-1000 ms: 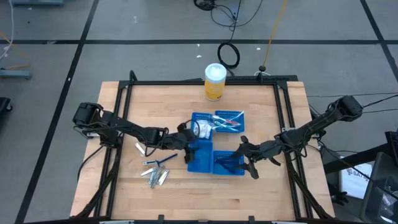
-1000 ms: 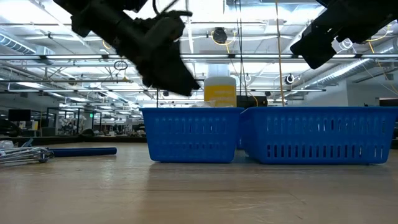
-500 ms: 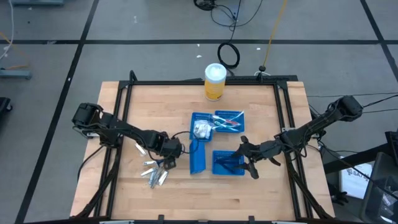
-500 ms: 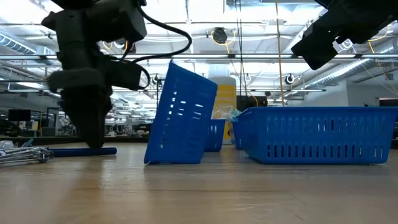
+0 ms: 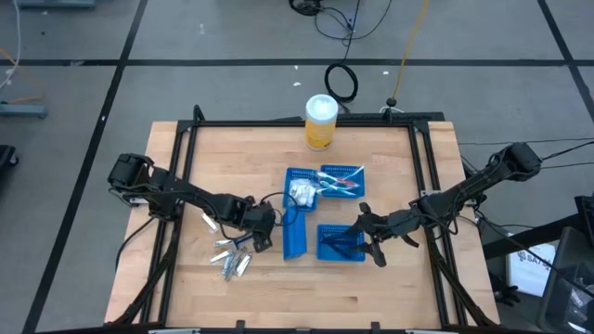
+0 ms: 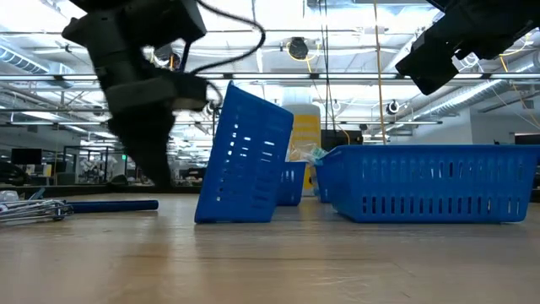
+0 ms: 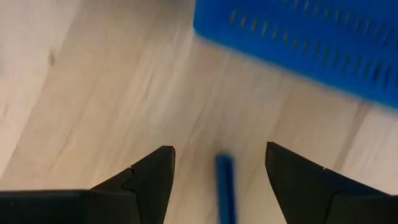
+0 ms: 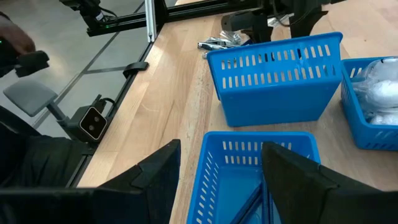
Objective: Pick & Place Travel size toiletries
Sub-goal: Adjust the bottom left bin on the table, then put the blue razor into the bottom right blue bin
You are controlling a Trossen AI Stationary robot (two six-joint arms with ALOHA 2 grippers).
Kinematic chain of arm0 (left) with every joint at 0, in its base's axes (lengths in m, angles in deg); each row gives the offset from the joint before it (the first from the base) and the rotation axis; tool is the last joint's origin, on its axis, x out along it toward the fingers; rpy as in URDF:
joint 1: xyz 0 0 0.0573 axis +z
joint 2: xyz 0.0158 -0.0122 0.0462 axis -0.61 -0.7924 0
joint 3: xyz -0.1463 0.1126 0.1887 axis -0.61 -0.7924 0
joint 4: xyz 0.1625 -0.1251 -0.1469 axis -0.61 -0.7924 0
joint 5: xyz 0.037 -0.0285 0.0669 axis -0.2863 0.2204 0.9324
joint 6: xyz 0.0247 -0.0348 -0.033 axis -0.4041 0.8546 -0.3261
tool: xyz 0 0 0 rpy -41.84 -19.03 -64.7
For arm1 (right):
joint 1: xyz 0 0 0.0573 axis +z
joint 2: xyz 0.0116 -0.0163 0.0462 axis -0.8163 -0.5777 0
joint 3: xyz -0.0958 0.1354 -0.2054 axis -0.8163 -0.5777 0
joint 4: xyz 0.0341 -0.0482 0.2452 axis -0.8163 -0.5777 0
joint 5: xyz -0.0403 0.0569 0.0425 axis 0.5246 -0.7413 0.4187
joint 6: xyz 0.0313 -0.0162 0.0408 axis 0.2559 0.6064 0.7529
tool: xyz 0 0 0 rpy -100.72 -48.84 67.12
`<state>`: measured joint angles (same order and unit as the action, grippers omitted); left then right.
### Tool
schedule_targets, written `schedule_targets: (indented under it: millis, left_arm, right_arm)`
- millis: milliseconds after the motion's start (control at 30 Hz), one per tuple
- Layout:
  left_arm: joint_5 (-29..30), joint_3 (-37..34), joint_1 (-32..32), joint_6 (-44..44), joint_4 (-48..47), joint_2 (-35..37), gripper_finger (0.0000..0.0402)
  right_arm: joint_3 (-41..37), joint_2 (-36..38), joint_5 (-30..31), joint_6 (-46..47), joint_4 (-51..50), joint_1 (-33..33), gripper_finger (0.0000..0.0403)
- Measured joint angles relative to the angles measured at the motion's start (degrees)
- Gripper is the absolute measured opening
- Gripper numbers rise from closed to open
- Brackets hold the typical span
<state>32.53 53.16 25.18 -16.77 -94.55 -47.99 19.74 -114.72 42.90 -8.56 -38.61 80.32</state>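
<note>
The wooden table (image 5: 371,288) carried 4 blue mesh trays; 1 tray (image 5: 295,232) stood tipped on its side, leaning in the low view (image 6: 245,156), just beside the left arm; a front tray (image 5: 340,243) lay under the right gripper (image 5: 362,239), and 2 more trays (image 5: 325,184) sat behind, 1 holding white packets (image 5: 301,192), the other thin toothbrushes (image 5: 342,183). A tall yellow canister (image 5: 320,122) with a white lid stood at the table's far edge.

The left gripper (image 5: 262,237) hung low over bare wood between the tipped tray and the loose toiletries; its wrist view showed both fingers (image 7: 149,177) spread apart, gripping nothing, with a dark blue stick (image 7: 225,186) lying on the table between them. The right gripper waited above the front tray, fingers (image 8: 155,171) parted and empty.

Silvery small tubes (image 5: 232,263) lay in a cluster on the table near the left gripper; a white item (image 5: 210,221) lay apart, beside the left arm.
</note>
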Motion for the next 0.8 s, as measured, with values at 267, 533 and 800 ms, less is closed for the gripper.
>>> schedule_targets:
  millis: [267,533,800]
  left_arm:
    - [0.6,0.0,-0.4,-16.6,15.9,0.0,0.0243]
    - [0.5,0.1,-1.2,-22.2,27.9,0.0,0.0243]
    - [-0.9,1.9,-1.1,-20.7,32.3,0.0,0.0243]
  right_arm:
    - [0.0,0.0,0.0,0.0,0.0,0.0,0.021]
    - [0.0,0.0,0.0,-0.1,0.0,0.0,0.021]
    - [0.0,0.0,0.0,-0.1,0.0,0.0,0.021]
